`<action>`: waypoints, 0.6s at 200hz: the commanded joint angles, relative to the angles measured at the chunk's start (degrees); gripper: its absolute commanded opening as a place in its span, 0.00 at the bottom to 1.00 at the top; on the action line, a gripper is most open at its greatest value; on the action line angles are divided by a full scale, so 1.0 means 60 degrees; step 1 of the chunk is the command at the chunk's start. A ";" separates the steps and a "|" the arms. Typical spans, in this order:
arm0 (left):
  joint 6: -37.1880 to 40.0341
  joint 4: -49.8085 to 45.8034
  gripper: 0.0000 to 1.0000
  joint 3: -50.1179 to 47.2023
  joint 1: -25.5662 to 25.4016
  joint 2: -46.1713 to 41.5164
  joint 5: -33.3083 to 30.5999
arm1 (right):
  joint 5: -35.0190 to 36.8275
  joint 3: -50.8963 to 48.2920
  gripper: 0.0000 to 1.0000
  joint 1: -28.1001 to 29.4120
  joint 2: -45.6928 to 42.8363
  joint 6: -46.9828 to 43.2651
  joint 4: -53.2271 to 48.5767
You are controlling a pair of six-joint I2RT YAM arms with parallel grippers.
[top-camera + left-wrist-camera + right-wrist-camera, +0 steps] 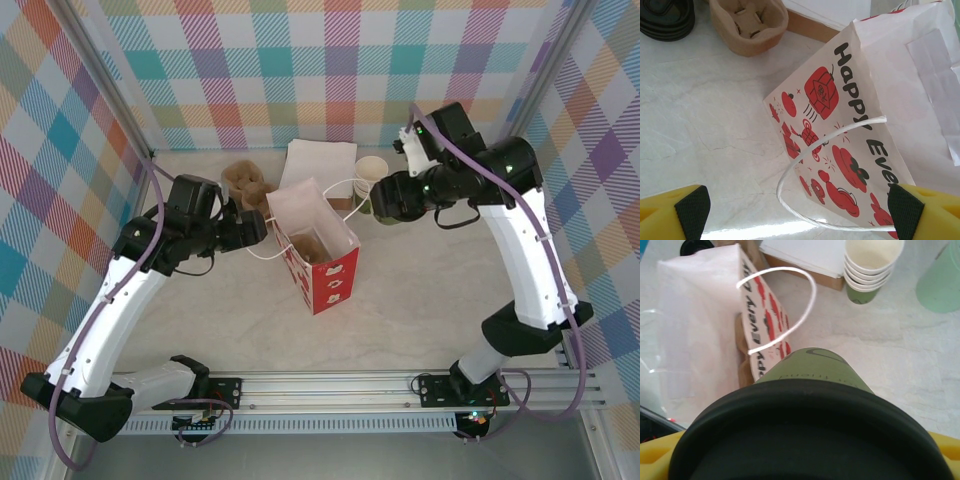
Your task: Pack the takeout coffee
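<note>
The takeout coffee [812, 367] is a green paper cup capped with a black lid [805, 430]. My right gripper [383, 199] is shut on it, with yellow fingers showing at both sides of the lid. It hangs just right of the white-and-red paper bag [315, 245], which stands open in the middle of the table. My left gripper [797, 212] is open at the bag's left side. The bag's white string handle [790, 170] loops between its black pads [692, 210] without being pinched.
A stack of green cups [870, 265] and a pale-green holder [942, 280] stand behind the bag on the right. A white box [320, 160] sits at the back. A brown cardboard cup carrier [747, 22] and black lids [667, 17] lie back left.
</note>
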 commanded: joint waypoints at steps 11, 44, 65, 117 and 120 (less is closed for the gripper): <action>-0.0274 0.0300 0.93 -0.0197 0.0135 -0.0175 0.0223 | -0.0208 0.0895 0.81 0.0654 0.0350 0.0472 -0.0210; -0.0336 0.0330 0.94 -0.0230 0.0129 -0.0080 0.0324 | -0.0734 0.0956 0.80 0.1319 0.0442 0.0692 0.0373; -0.0394 0.0359 0.94 -0.0311 0.0135 -0.0058 0.0413 | -0.0931 0.0970 0.80 0.1702 0.0633 0.0745 0.0521; -0.0551 0.0584 0.94 -0.0688 0.0127 -0.0073 0.0656 | -0.0918 0.0969 0.80 0.2333 0.1428 0.0801 0.0504; -0.0561 0.0615 0.93 -0.0727 0.0127 -0.0073 0.0685 | -0.0900 0.0963 0.80 0.2356 0.1494 0.0807 0.0499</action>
